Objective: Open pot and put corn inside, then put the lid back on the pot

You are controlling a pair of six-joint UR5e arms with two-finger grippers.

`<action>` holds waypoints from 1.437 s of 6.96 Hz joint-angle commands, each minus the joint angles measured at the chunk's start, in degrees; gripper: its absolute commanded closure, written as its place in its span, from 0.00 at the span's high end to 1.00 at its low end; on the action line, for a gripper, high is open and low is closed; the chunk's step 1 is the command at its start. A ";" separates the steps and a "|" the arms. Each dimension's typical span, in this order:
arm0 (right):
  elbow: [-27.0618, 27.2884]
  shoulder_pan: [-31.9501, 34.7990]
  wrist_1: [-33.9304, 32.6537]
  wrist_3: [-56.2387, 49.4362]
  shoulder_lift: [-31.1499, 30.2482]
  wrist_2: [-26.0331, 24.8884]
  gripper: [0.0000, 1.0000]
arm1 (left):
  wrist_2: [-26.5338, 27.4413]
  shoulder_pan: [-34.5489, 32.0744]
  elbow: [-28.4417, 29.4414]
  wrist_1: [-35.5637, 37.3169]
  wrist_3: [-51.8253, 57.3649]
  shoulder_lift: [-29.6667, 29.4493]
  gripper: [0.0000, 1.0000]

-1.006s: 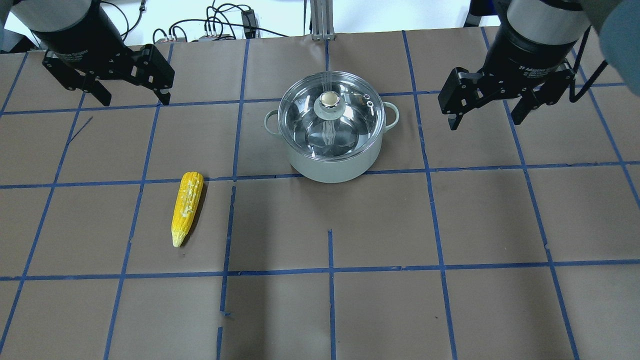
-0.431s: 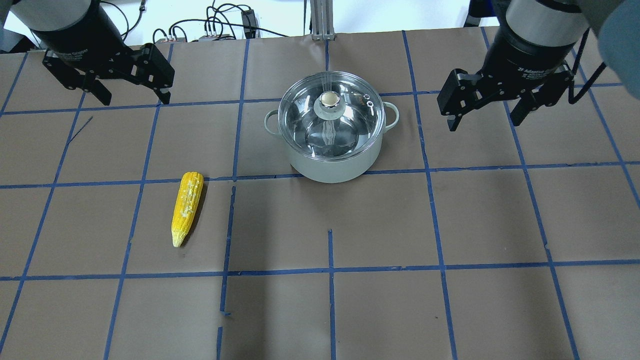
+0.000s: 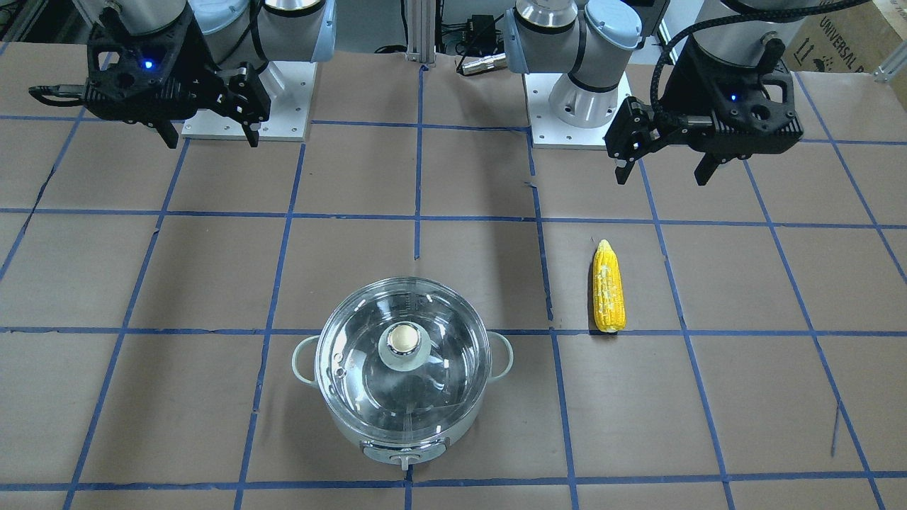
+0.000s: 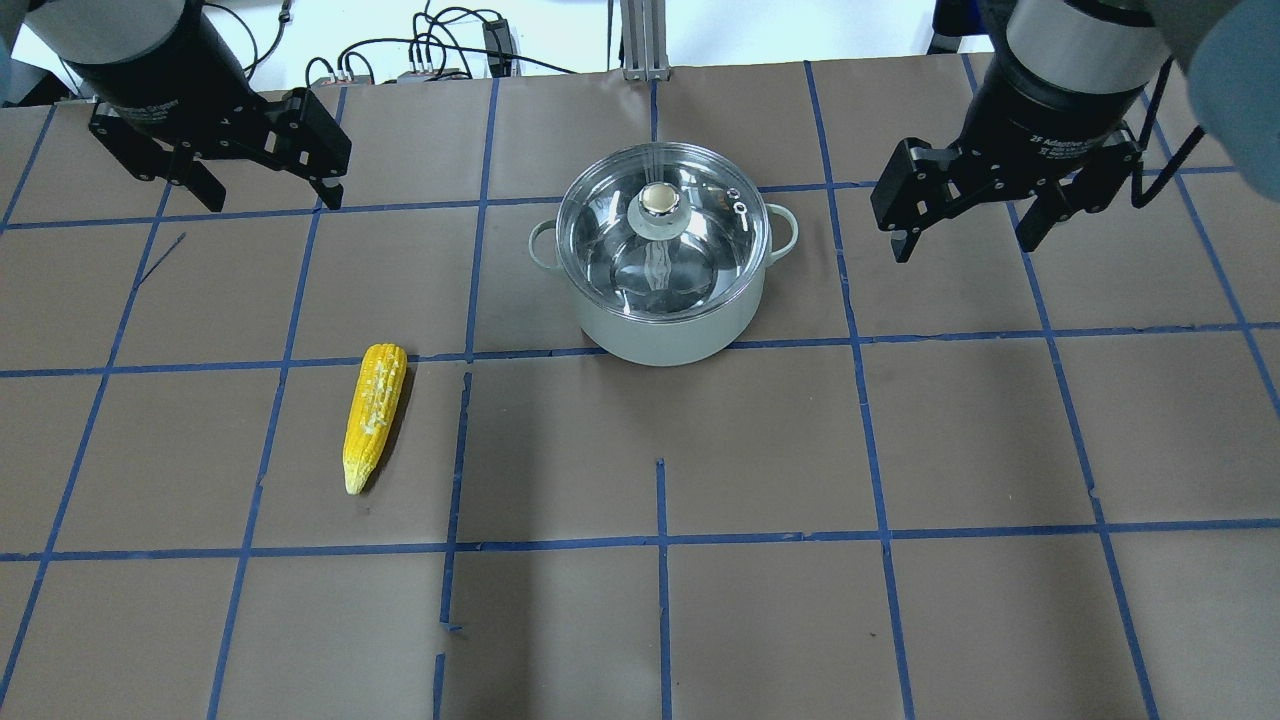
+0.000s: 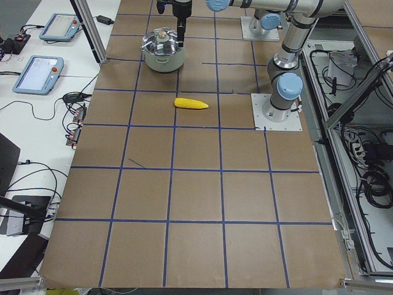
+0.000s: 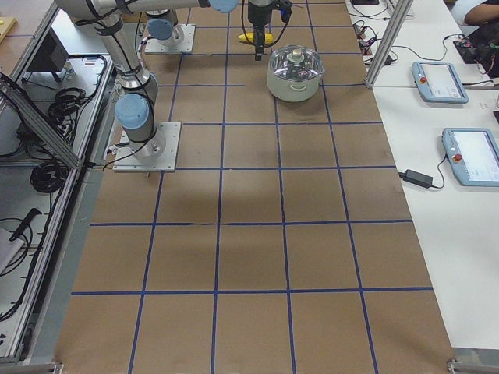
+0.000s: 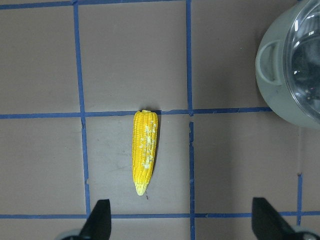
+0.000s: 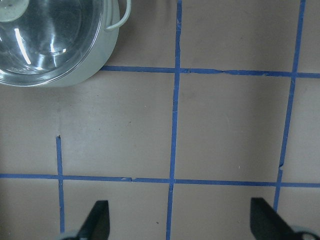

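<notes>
The round pot (image 4: pixel 665 335), with a pale mint-white body and a shiny steel lining, stands upright on the brown paper-covered tabletop (image 4: pixel 800 600). It sits near mid-width, toward the operators' side. The round clear glass lid (image 4: pixel 705 255) is seated on the pot rim and closes the pot fully. A silver-ringed, beige-topped knob (image 4: pixel 657 198) sits at the lid centre. Two small loop handles (image 4: pixel 541 245) project from opposite sides of the pot. A small control tab (image 3: pixel 404 460) faces the operators' side.

The yellow tapered ear of corn (image 4: pixel 374 415), marked with pale whitish patches, lies flat on the tabletop. It is on the robot's left side of the pot, well apart from it. The pointed tip of the corn is directed toward the robot. Blue tape lines (image 4: pixel 660 540) divide the tabletop into a grid.

The left end effector (image 4: pixel 268 192) hangs above the tabletop on the robot's left side, clear of the corn. Its two fingers are spread wide, with nothing between them. The left wrist view looks down on the corn, with the pot edge at one side.

The right end effector (image 4: pixel 966 243) hangs above the tabletop on the robot's right side of the pot. Its fingers are likewise spread wide and carry nothing. It touches neither the pot nor the lid.
</notes>
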 commanded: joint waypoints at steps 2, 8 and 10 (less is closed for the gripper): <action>-0.53 7.04 -6.04 4.51 7.34 -0.10 1.00 | 0.04 0.00 -0.09 0.03 0.02 -0.03 1.00; -12.12 16.11 -12.83 4.70 23.71 1.65 0.96 | 0.30 0.00 -0.26 0.03 0.02 -0.03 1.00; -12.49 17.43 -16.33 5.49 26.70 1.74 0.95 | 0.39 0.00 -0.35 0.03 0.02 -0.03 1.00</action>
